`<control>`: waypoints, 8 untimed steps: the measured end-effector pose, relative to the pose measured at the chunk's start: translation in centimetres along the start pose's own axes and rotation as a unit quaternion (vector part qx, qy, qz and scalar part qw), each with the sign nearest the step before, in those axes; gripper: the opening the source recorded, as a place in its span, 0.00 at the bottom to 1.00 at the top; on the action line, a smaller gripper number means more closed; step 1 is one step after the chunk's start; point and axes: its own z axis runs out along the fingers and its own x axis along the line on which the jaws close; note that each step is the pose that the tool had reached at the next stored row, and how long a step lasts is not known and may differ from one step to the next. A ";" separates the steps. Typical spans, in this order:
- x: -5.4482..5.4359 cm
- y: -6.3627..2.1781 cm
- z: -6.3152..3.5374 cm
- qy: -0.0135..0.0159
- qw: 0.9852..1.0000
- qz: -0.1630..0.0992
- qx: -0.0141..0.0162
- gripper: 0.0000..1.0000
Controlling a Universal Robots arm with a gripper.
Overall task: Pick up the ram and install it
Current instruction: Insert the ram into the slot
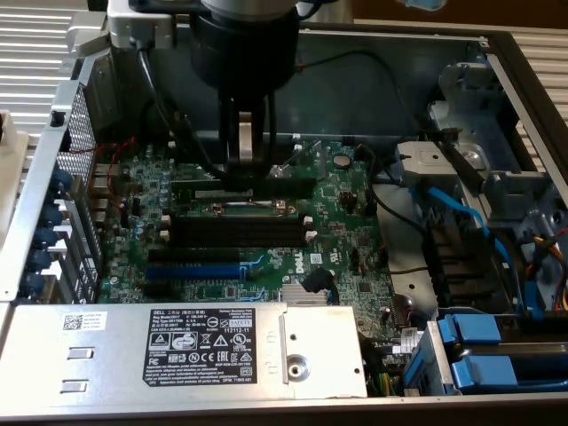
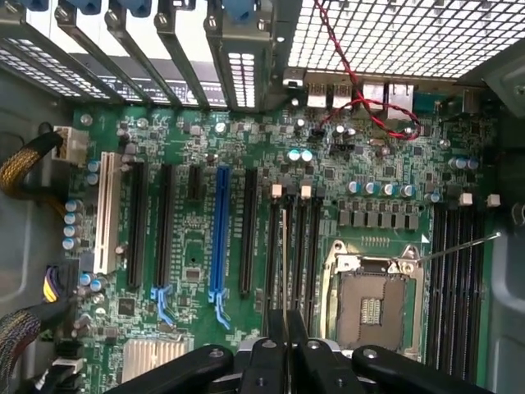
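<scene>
The gripper (image 1: 246, 169) hangs straight down over the motherboard (image 1: 346, 232) inside the opened computer case, its fingers pinched together on the ram (image 1: 286, 185). The green stick stands on its long edge, level, gripped near its middle from above. In the wrist view the gripper (image 2: 285, 341) shows the ram (image 2: 285, 254) edge-on as a thin line running along the bank of black slots (image 2: 312, 246), between the blue expansion slot (image 2: 220, 230) and the processor socket (image 2: 373, 304). Whether it is seated, I can't make out
</scene>
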 end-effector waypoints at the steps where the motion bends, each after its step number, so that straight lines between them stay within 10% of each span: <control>1: 0.0 0.03 0.16 0.000 1.000 0.000 0.000 0.12; 8: 0.1 0.07 1.39 0.000 1.000 0.000 0.000 0.12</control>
